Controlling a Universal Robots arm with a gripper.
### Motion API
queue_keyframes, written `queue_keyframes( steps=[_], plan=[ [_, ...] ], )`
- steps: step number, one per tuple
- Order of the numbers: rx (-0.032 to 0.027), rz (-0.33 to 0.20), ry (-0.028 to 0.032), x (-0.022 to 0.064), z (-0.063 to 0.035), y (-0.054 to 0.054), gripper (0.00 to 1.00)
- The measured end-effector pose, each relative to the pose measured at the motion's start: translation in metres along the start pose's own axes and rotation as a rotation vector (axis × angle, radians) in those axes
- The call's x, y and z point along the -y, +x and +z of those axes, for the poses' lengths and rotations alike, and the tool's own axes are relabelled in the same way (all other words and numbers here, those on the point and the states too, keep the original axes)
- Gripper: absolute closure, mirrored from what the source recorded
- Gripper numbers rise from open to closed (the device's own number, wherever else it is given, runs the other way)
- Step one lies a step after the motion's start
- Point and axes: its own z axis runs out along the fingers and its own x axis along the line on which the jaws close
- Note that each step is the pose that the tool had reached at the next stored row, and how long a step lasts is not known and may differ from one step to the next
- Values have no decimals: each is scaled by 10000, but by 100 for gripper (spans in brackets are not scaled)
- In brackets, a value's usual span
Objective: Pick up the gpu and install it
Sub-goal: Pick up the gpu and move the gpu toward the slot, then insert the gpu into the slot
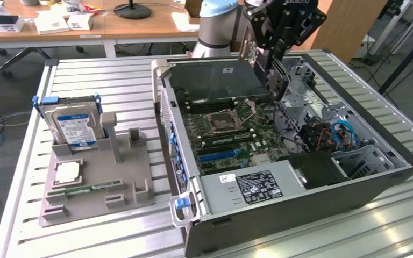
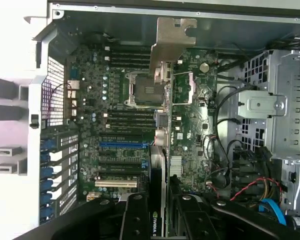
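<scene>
Green-edged and dark-faced, the gpu [image 1: 273, 80] hangs above the motherboard [image 2: 190, 125] of the open case [image 1: 378, 177], my tool [image 2: 160, 212] clamped on it. I judge the thin-edge hold suits a slot; it isn't seated yet.

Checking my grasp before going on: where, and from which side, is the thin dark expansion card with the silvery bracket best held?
Across its flat faces near the top edge, from above: the gpu hangs on edge in the black gripper, so silvery bracket and lower edge stay free.
</scene>
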Motion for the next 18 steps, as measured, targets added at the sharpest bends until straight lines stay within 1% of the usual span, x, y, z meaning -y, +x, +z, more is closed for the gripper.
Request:
queue_keyframes(
  steps=[6, 18],
  plan=[
    [0, -5, -1, 2, 3, -114, 74],
    [0, -4, -1, 1, 3, -119, 74]
  ],
)
